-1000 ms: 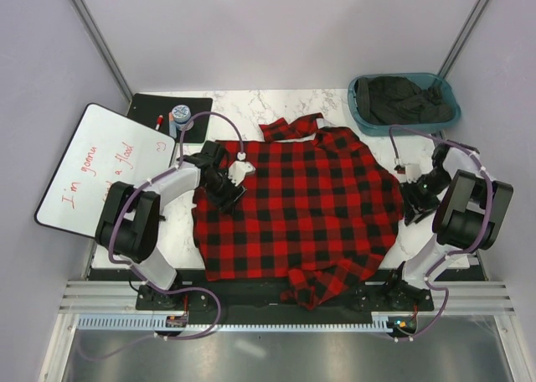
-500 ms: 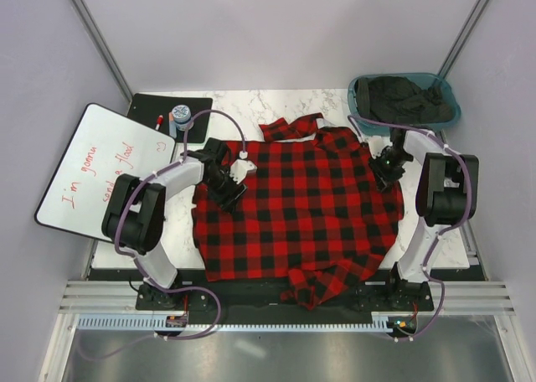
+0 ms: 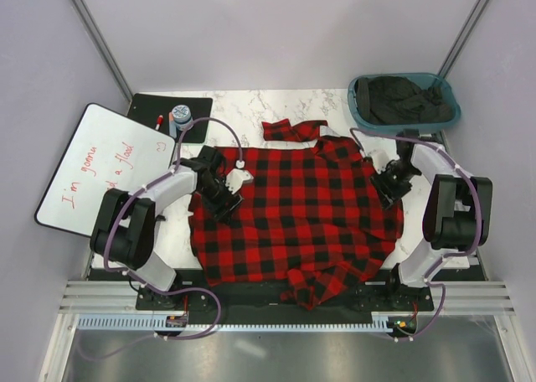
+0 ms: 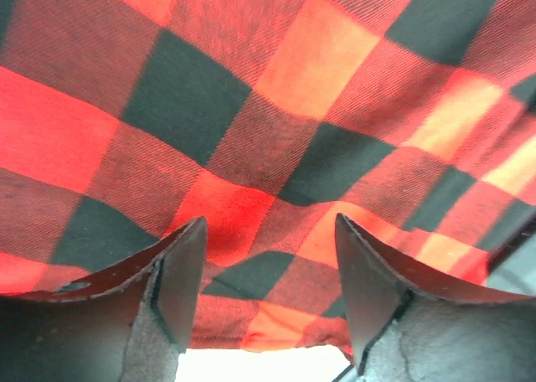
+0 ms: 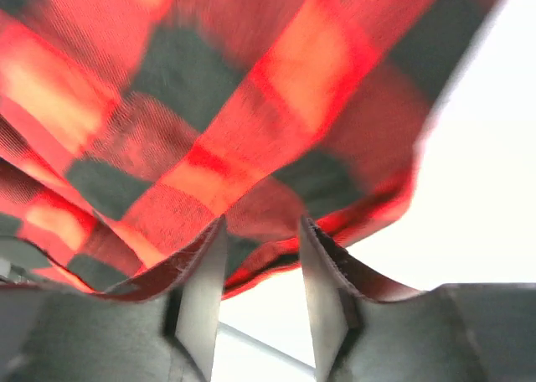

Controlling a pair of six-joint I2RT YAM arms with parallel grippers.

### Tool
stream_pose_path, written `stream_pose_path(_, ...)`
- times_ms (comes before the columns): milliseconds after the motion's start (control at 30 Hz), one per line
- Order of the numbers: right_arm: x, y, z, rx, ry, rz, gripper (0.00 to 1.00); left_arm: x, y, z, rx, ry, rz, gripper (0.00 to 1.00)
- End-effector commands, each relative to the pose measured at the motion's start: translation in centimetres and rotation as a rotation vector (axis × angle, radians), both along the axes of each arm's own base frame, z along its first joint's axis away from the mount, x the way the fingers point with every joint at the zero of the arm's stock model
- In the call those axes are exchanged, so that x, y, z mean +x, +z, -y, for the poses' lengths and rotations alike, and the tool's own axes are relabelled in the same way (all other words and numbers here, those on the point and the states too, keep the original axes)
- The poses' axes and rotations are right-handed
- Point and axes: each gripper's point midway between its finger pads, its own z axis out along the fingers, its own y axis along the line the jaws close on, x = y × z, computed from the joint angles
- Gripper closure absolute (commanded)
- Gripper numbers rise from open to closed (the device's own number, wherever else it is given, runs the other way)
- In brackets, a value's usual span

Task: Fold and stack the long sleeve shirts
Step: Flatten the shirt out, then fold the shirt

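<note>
Flannel shirt (image 3: 301, 206) throughout; teal bin (image 3: 355, 104) (overhead only)

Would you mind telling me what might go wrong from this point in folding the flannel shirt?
1. The shirt hangs over the near edge of the table by the arm bases; pulling could drag more off or snag it.
2. In the right wrist view, the right claw meets only the fabric's thin edge, so a grasp may slip.
3. The left claw is open at the shirt's edge and may gather a bunch, creasing the fold.
</note>
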Motion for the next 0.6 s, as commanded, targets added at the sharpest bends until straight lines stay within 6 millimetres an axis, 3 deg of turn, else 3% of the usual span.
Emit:
stream_pose_path(0, 8.7, 7.3, -1.7, 0.115, -0.051, 0.306, 0.51, 4.3, 6.3, 3.0, -0.153, -0.05, 0.139, 0.28)
stream_pose_path(33, 10.3, 6.8, -1.8, 0.131, -0.075, 0.312, 0.51, 5.1, 7.3, 3.9, -0.203, -0.054, 0.148, 0.28)
stream_pose_path(67, 12.8, 7.2, -1.8, 0.143, -0.097, 0.382, 0.51, 6.3, 7.5, 4.0, -0.227, -0.032, 0.149, 0.27)
stream_pose_path(100, 15.2, 8.3, -1.9, 0.153, -0.118, 0.44, 0.51, 8.0, 9.1, 4.4, -0.263, -0.013, 0.184, 0.26)
stream_pose_path(133, 16.5, 7.0, -2.0, 0.169, -0.156, 0.424, 0.51, 8.7, 9.8, 4.8, -0.3, -0.011, 0.194, 0.23)
stream_pose_path(167, 18.6, 7.1, -2.1, 0.178, -0.17, 0.477, 0.52, 10.1, 9.9, 4.6, -0.311, 0.003, 0.219, 0.01)
stream_pose_path(233, 21.9, 6.9, -2.6, 0.197, -0.183, 0.549, 0.52, 11.8, 10.8, 4.6, -0.334, 0.027, 0.257, 0.0)
stream_pose_path(400, 26.2, 6.6, -5.9, 0.18, -0.103, 0.642, 0.53, 16.1, 11.2, 3.1, -0.32, 0.102, 0.344, 0.01)
stream_pose_path(500, 27.6, 6.3, -8.6, 0.15, -0.027, 0.688, 0.52, 17.4, 10.9, 2.3, -0.298, 0.117, 0.362, 0.04)
stream_pose_path(567, 28.4, 6.2, -9.1, 0.098, -0.004, 0.722, 0.49, 18.0, 10.0, 1.8, -0.281, 0.126, 0.361, 0.05)
